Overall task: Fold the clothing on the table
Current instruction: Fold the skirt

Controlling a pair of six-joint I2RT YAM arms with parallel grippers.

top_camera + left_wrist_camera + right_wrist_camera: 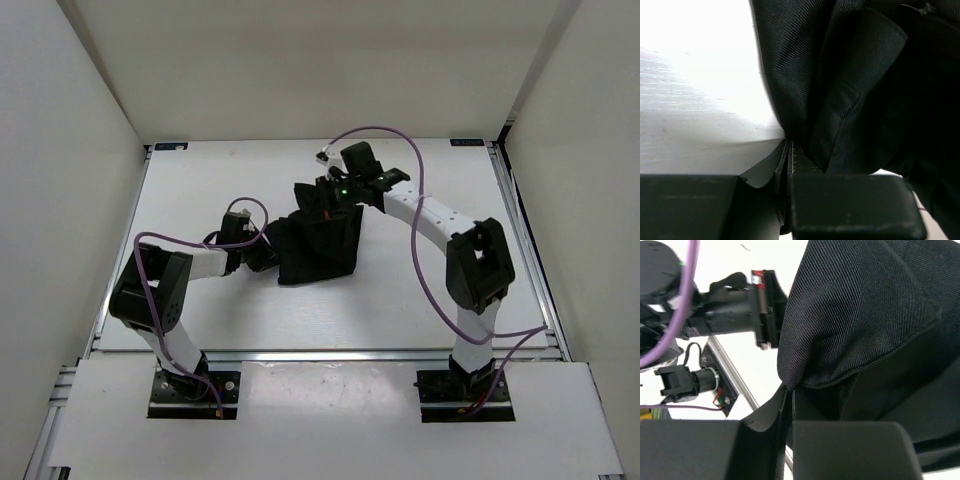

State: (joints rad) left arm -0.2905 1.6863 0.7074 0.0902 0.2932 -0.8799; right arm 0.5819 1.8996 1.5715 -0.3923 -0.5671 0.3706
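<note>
Left end effector (264,256) sits low over the bench (400,310), its jaws nearly together and pinching the left edge of the clothing (320,245). In its own wrist view the end effector (789,150) has dark fabric running down into the narrow slit between the fingers, and the clothing (850,90) rises from there in soft upright folds that fill the right of the view, with the bright bench (690,125) to the left. The right end effector (327,195) is clamped on the far edge of the clothing, toward the bench's far edge, and a green light (343,192) shows on its wrist. Seen from that wrist, the end effector (789,390) has its fingers pressed close with a fold of cloth caught between them, and the clothing (860,305) bulges above the fingers, showing a fine diagonal weave and a stitched hem. The bench (747,365) and the left arm (735,315) lie beyond it. The clothing is bunched near the middle of the bench, between the two arms and well apart from the side rails, with its near edge lying flat on the surface. A purple cable (430,270) loops along each arm.
</note>
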